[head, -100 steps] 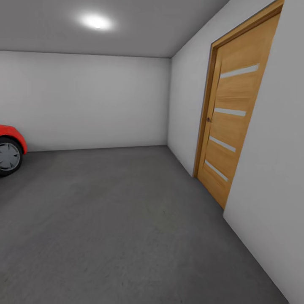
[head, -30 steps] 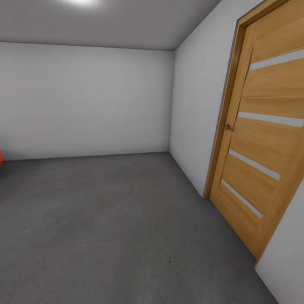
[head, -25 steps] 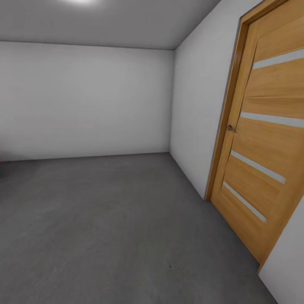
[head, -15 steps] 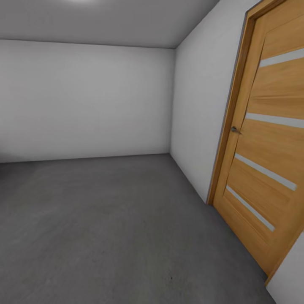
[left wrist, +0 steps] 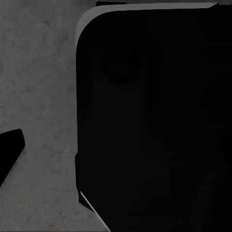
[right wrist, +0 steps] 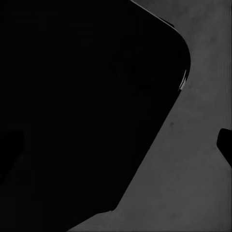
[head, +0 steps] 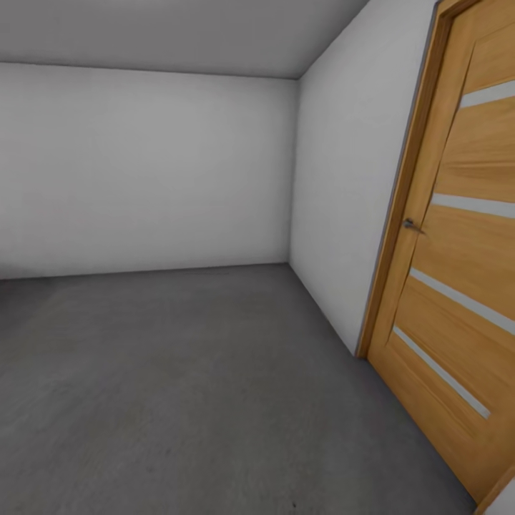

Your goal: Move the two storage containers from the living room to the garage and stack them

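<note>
Two pale grey walls meet in a corner of the garage [head: 179,164] in the head view. The back wall [head: 143,172] spans the left and centre of the view. The side wall [head: 343,193] runs from the corner toward the right and nearer to the camera. A grey ceiling [head: 179,32] closes the room above both walls.

The floor [head: 186,386] is dark grey, rough and matte. It extends from the foot of the back wall to the near edge of the view, and it meets the side wall along a straight line.

At the right, a wooden door [head: 465,272] is set in the side wall. It is light brown, with a darker wooden frame [head: 397,236] on its left edge. Four narrow pale horizontal strips cross the door panel, one above another. A small metal handle [head: 410,225] sits near the frame edge, at about mid height of the door. The door stands closed in its frame.

In the left wrist view, a large black body with a rounded corner [left wrist: 154,121] lies over the grey concrete floor [left wrist: 38,96]. A small black piece [left wrist: 10,152] juts in at one edge. The state of the left hand cannot be determined.

In the right wrist view, a similar large black body with a rounded corner [right wrist: 82,106] lies over the concrete floor [right wrist: 193,183]. A small black piece [right wrist: 225,142] shows at one edge. The state of the right hand cannot be determined.
</note>
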